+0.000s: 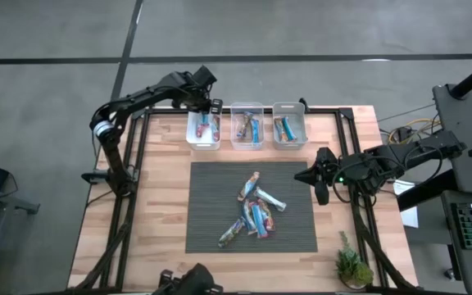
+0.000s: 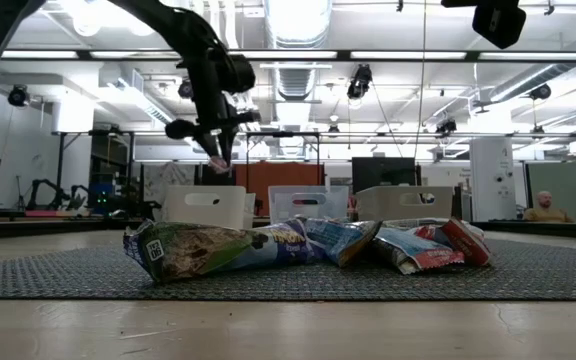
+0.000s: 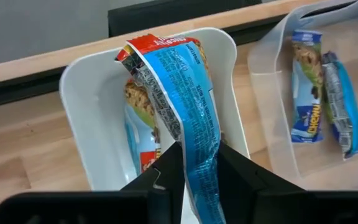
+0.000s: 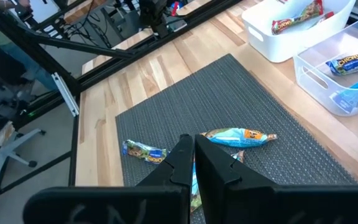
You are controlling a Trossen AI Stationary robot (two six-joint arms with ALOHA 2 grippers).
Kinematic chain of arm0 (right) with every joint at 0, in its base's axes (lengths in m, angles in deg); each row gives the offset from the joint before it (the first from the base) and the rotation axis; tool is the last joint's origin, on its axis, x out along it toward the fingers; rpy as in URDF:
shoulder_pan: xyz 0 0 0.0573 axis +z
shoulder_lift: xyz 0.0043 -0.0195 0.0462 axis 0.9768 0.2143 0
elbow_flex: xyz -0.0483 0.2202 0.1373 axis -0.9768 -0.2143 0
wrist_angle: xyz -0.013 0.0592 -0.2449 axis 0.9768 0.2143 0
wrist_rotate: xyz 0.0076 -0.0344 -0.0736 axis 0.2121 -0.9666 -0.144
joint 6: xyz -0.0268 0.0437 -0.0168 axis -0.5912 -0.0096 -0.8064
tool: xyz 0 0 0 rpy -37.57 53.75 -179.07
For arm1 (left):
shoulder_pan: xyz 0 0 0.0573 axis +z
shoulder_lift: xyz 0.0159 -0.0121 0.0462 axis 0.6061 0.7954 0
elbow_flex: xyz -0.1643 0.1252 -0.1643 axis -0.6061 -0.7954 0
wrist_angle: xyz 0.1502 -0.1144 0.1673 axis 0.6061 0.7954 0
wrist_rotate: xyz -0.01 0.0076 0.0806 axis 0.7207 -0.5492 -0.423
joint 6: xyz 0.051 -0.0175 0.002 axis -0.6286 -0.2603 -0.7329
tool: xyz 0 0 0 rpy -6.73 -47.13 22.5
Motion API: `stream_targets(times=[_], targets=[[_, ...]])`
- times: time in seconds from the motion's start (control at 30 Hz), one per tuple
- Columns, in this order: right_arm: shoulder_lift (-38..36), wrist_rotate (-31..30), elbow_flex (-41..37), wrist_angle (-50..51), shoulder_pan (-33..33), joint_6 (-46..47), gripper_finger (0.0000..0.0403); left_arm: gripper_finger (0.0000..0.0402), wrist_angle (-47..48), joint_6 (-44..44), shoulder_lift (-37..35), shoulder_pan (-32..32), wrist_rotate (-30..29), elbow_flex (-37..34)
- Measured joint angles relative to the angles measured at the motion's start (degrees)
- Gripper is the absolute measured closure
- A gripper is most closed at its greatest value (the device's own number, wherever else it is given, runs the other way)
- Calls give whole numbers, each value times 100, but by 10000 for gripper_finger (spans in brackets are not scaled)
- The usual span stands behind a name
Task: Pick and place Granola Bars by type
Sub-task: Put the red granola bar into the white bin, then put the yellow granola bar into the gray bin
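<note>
Granola bar [image 3: 185,93], blue wrapper with red end, print unreadable, hangs pinched in the left gripper [image 3: 194,165] over the white bin [image 3: 79,106]; right gripper [image 4: 191,155] closed, empty, above the mat [image 4: 241,93].

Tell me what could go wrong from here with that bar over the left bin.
The left claw pinches the granola bar only by its lower end above the white bin, so it could slip or swing out on release. A bar already in the bin might make it land crooked. The right claw, shut, hangs over the mat, near the pile.
</note>
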Motion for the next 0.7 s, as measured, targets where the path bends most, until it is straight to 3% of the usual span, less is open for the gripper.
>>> stream_targets(times=[0.4, 0.7], targets=[[0, 0, 0, 4, 0, 50, 394, 274, 135, -97, 423, 17, 127, 0], [0, -4, 0, 15, -2, 28, 394, 272, 432, -515, 383, -13, 579, 0]])
